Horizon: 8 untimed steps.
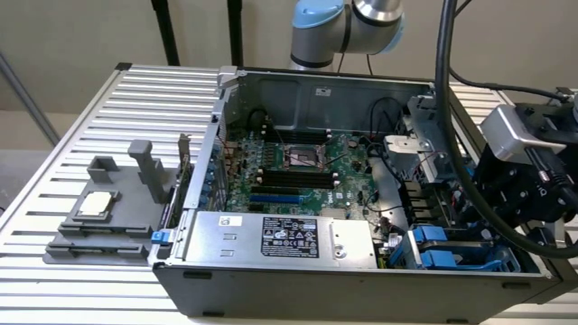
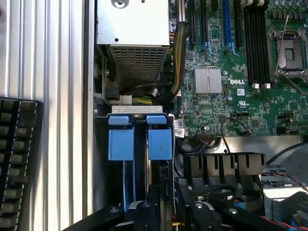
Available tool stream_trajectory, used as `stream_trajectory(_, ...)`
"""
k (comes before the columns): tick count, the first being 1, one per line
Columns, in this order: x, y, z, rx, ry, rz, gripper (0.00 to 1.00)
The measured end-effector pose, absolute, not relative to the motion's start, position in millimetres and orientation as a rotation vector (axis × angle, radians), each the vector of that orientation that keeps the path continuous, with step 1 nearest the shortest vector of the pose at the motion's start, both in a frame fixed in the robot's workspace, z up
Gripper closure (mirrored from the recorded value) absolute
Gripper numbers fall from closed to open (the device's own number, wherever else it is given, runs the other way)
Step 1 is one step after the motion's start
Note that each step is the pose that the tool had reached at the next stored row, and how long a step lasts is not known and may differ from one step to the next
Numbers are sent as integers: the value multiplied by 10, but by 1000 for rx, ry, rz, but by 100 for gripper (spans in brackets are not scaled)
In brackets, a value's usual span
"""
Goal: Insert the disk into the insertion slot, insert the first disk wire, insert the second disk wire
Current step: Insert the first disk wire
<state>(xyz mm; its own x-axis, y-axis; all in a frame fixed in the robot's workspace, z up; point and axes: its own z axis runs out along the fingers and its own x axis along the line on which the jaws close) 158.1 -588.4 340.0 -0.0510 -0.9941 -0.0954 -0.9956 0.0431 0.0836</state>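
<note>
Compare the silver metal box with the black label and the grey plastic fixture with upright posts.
The silver metal box with the black label sits inside the open computer case; the grey plastic fixture with upright posts lies outside it on the slatted table, toward the exterior view's left. The box is shiny and labelled; the fixture is matte and carries a small silver square chip. Both lie flat.
</note>
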Motion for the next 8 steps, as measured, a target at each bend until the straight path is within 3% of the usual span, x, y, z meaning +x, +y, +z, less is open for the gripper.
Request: stream_trajectory(8,1459,-5912,3565,-2154,2258,195,69)
